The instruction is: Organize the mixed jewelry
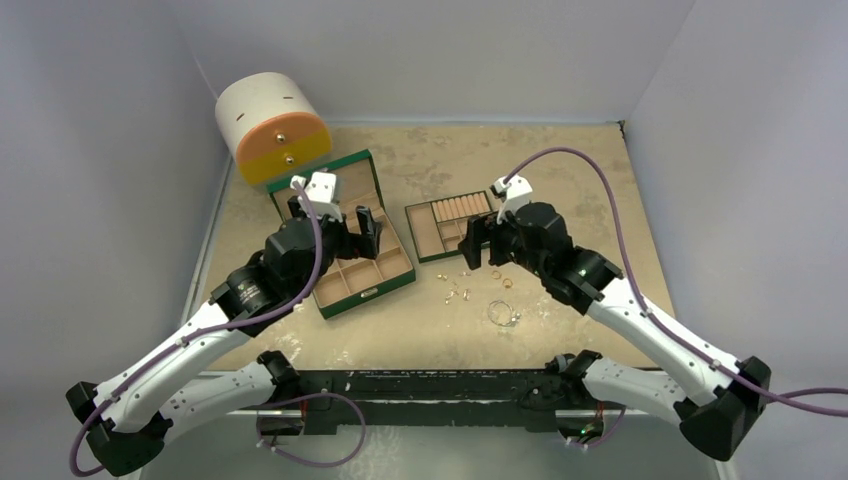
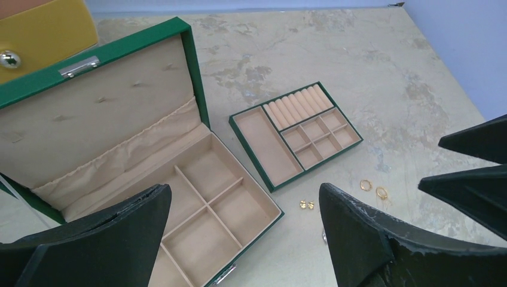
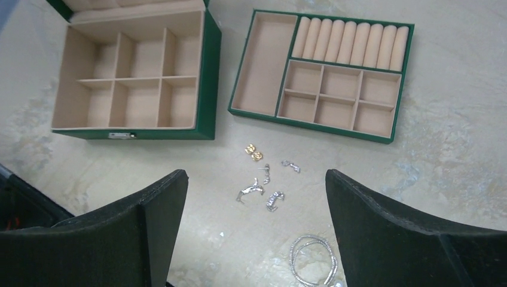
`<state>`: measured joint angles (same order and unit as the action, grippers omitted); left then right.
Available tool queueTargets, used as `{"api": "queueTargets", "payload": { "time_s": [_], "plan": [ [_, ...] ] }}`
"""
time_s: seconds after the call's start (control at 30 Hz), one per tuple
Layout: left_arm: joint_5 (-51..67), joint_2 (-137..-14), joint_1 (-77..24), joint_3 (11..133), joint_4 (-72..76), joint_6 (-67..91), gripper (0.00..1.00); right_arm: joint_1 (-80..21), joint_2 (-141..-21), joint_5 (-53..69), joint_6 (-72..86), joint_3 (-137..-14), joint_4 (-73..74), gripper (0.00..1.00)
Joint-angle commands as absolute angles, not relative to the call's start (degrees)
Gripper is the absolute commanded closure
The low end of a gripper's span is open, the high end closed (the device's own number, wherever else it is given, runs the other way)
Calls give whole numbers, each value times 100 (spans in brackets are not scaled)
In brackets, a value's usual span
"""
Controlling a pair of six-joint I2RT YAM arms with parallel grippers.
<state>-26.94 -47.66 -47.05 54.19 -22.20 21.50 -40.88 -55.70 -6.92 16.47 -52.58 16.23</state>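
The mixed jewelry [image 1: 462, 287] lies loose on the table in front of the tray. The right wrist view shows a gold earring pair [image 3: 253, 152], several small silver earrings [image 3: 249, 191] and a silvery wire hoop [image 3: 314, 263]. Two gold rings [image 2: 365, 185] and the gold pair [image 2: 307, 204] appear in the left wrist view. My left gripper [image 1: 362, 232] [image 2: 245, 191] hangs open over the green box's front compartments, holding nothing. My right gripper [image 1: 478, 250] [image 3: 257, 174] stands open above the silver pieces, apart from them.
The green box [image 1: 395, 283] [image 2: 194, 72] [image 3: 209, 89] sits open at the left, its tan compartments bare. The lift-out tray [image 1: 424, 235] [image 2: 266, 143] [image 3: 263, 66] with ring rolls lies beside it. A round white-and-orange drawer case [image 1: 272, 130] stands at the back left.
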Motion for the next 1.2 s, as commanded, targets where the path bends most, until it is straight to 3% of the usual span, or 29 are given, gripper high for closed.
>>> {"api": "queueTargets", "payload": {
  "time_s": [0.0, 0.5, 1.0, 1.17],
  "plan": [
    [-2944, -4736, -4738, 5677, -2164, 2192, 6, -4123, -5947, -983, 1681, -5360, 1468, 15],
    [-2953, -4729, -4746, 5690, -2193, 2221, 7, -4115, -7716, -1527, 1968, -6016, 1172, 34],
    [-2883, -4729, -4740, 5716, -2223, 2215, 8, -4120, -9045, -534, 2063, -6155, 737, 52],
    [-2883, -4696, -4737, 5727, -2235, 2189, 8, -4118, -9264, -457, 2057, -6091, 712, 54]
  ]
}}
